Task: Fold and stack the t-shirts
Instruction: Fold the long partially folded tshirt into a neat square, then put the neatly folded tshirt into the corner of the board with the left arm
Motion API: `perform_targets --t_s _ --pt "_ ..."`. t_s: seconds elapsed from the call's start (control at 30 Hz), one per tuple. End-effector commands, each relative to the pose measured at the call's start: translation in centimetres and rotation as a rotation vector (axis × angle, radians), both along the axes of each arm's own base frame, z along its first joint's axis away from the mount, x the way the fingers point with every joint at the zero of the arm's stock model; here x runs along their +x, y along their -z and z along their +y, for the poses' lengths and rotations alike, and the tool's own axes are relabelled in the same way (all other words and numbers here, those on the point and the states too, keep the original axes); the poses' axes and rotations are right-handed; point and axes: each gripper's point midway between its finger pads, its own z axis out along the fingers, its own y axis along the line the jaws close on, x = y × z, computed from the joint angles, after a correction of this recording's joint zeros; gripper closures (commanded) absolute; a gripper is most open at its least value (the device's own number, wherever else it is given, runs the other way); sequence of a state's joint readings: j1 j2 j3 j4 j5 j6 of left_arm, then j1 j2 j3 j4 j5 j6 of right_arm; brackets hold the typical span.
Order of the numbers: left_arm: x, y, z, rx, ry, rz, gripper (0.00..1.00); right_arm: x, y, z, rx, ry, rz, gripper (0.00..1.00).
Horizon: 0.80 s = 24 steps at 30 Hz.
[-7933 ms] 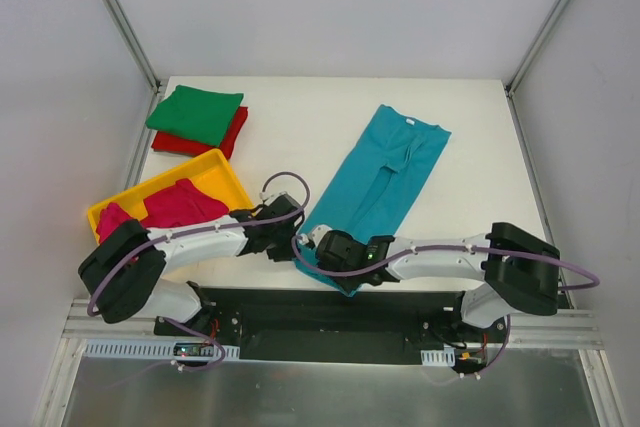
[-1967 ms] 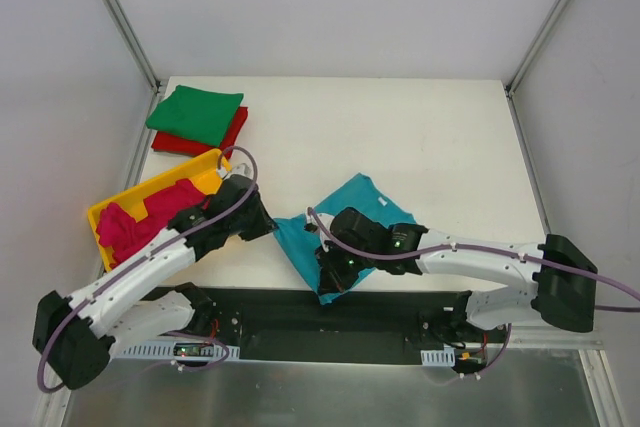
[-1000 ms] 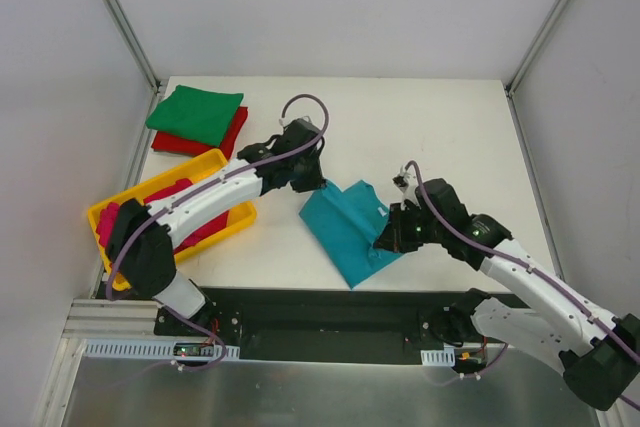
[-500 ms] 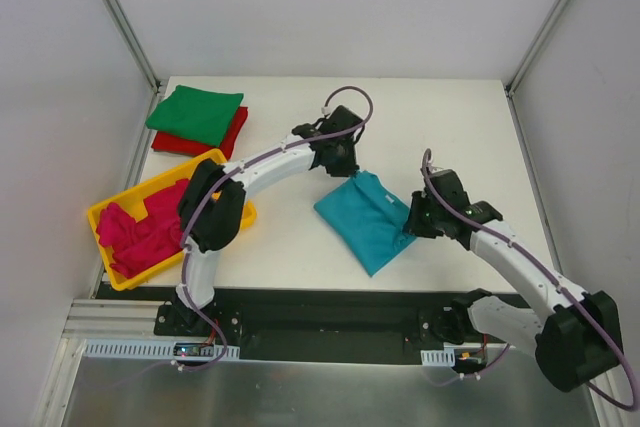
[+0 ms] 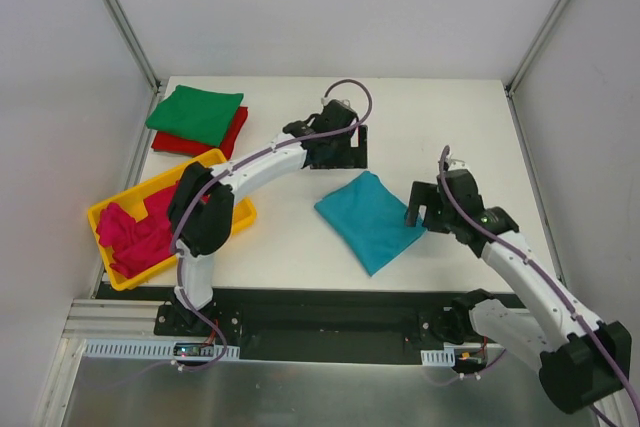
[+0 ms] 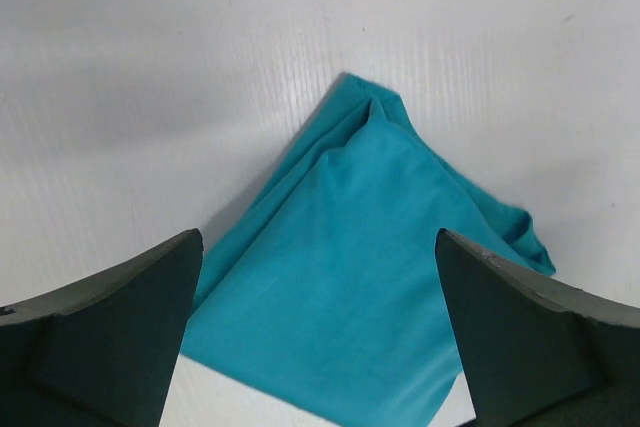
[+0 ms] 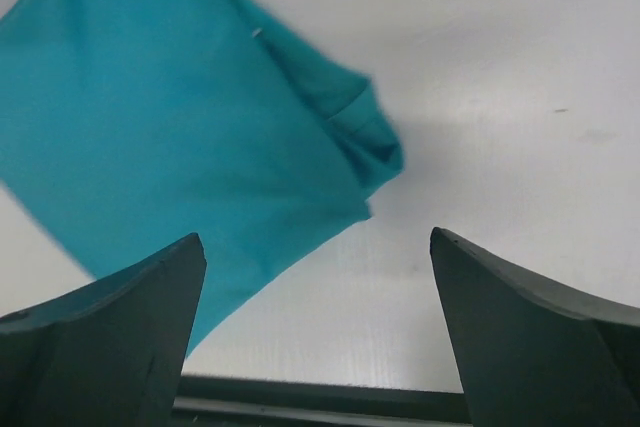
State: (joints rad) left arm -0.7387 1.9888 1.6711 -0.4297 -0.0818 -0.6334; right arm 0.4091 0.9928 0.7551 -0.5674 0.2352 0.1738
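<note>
Both pairs of jaws are spread wide and hold nothing. In the left wrist view, the left gripper (image 6: 318,239) shows two dark fingers (image 6: 100,337) in the lower corners. Between them the folded teal-blue t-shirt (image 6: 350,277) lies flat, with one bunched corner pointing to the top of the frame. In the right wrist view, the two fingers (image 7: 95,337) of the right gripper (image 7: 315,239) frame the same shirt (image 7: 170,117). It fills the upper left of the frame, with a small rumpled fold at its right corner.

From above, the left gripper (image 5: 345,145) hangs just above the upper corner of the teal-blue t-shirt (image 5: 368,217), clear of it. The right gripper (image 5: 424,205) sits at the shirt's right corner. The shirt is a single folded diamond-shaped packet in the middle of the white table (image 5: 450,117), slightly below centre.

In the upper left of the table there is a stack of two: one folded green t-shirt (image 5: 197,113) on one red t-shirt (image 5: 236,133), whose edge shows below and to the right. At the left edge, one yellow tray (image 5: 130,193) holds a heap of magenta-pink t-shirts (image 5: 145,229). How many are in the heap cannot be told. The left arm reaches over the tray's right end.
</note>
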Motion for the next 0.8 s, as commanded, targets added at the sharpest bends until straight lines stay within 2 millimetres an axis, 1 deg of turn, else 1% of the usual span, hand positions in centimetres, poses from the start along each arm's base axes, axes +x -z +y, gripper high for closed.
perform_targets --t_s 0.0,0.03,0.1,0.23,0.3,0.33,0.4,0.43,0.5,0.6,0.67,0.77 --pt "-3.2 0.2 -0.3 -0.013 0.246 0.010 0.01 -3.5 -0.1 7.1 0.374 -0.280 0.021 0.04" --pt "-3.7 0.9 -0.3 -0.002 0.305 0.020 0.01 -4.1 -0.2 7.9 0.425 -0.312 0.029 0.04" --pt "-4.6 2.2 0.1 0.016 0.384 0.041 0.01 -4.6 -0.2 8.2 0.449 -0.330 0.036 0.04" --pt "-4.5 3.9 1.3 0.049 0.415 0.058 0.01 -5.2 0.5 7.1 0.389 -0.317 0.066 0.04" --pt "-4.5 4.4 1.2 0.045 0.439 0.069 0.01 -5.5 0.8 6.9 0.380 -0.323 0.071 0.04" --pt "-4.2 5.0 1.2 0.052 0.439 0.076 0.01 -5.7 1.0 6.8 0.375 -0.323 0.074 0.04" --pt "-4.2 5.7 0.4 0.036 0.474 0.094 0.01 -6.0 1.5 6.4 0.358 -0.317 0.081 0.04" --pt "-4.3 6.3 0.1 0.031 0.474 0.120 0.02 -6.1 1.8 6.0 0.343 -0.305 0.088 0.04" --pt "-4.4 7.2 -0.3 0.024 0.474 0.155 0.06 -6.4 2.3 5.5 0.315 -0.304 0.101 0.04" --pt "-3.9 9.0 0.4 0.076 0.434 0.173 0.08 -6.8 2.3 5.4 0.312 -0.314 0.113 0.04" --pt "-3.6 9.9 0.9 0.117 0.413 0.184 0.11 -6.9 2.4 5.6 0.317 -0.328 0.113 0.04" --pt "-4.3 10.9 1.2 0.154 0.412 0.209 0.16 -7.0 2.4 5.8 0.319 -0.343 0.117 0.04"
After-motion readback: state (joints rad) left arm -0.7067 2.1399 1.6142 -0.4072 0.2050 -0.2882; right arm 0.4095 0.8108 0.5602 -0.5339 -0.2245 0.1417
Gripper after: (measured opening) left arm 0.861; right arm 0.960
